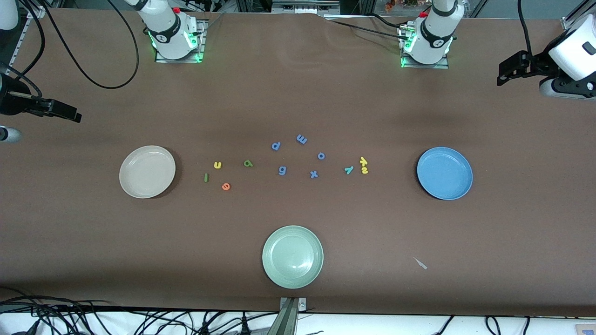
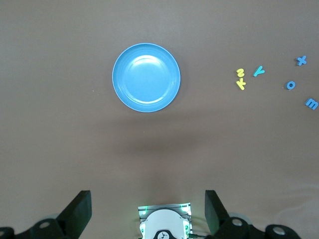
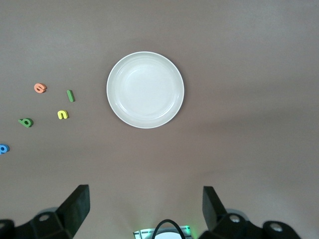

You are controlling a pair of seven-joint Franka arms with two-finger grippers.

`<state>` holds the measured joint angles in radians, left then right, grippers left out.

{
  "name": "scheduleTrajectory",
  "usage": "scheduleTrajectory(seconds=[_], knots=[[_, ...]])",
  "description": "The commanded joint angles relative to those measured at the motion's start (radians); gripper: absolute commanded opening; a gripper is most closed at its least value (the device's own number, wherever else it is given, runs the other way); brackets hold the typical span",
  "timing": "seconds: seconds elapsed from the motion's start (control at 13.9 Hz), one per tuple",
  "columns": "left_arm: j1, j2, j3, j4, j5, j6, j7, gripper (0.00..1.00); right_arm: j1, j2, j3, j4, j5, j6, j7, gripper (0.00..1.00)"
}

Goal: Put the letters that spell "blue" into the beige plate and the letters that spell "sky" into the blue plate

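The beige plate lies toward the right arm's end of the table and the blue plate toward the left arm's end. Beside the beige plate lie the yellow u, dark green l, orange e and green b. Toward the blue plate lie the teal y, yellow k and yellow s. My left gripper hangs open and empty, high over the table by the blue plate. High by the beige plate, my right gripper is open and holds nothing.
Blue letters p, m, o, g and x lie mid-table between the two letter groups. A pale green plate sits nearer the front camera. A small pale scrap lies beside it.
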<state>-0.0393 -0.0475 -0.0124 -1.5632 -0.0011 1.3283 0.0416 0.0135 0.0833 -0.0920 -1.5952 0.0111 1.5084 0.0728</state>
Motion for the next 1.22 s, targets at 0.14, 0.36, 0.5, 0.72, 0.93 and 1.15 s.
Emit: scheduleTrajectory(seconds=[0.14,0.36,0.5,0.72,0.93,1.15], knots=[[-0.004,0.012,0.003,0.032,-0.025,-0.026,-0.012,1.00,-0.007,0.006,0.006,0.021,0.003,-0.014,-0.011,1.00],[-0.004,0.012,0.003,0.032,-0.025,-0.027,-0.012,1.00,-0.007,0.006,0.006,0.021,0.004,-0.014,-0.011,1.00],[-0.004,0.012,0.005,0.032,-0.025,-0.028,-0.012,1.00,-0.007,0.006,0.006,0.021,0.004,-0.014,-0.011,1.00],[-0.005,0.014,0.005,0.034,-0.043,-0.027,-0.014,1.00,-0.006,0.006,0.008,0.021,0.004,-0.014,-0.002,1.00],[-0.005,0.014,0.003,0.034,-0.043,-0.027,-0.012,1.00,0.008,0.004,0.009,0.021,0.004,-0.016,0.002,1.00],[-0.005,0.014,0.005,0.034,-0.043,-0.027,-0.012,1.00,0.029,0.003,0.009,0.021,0.000,-0.016,0.002,1.00]])
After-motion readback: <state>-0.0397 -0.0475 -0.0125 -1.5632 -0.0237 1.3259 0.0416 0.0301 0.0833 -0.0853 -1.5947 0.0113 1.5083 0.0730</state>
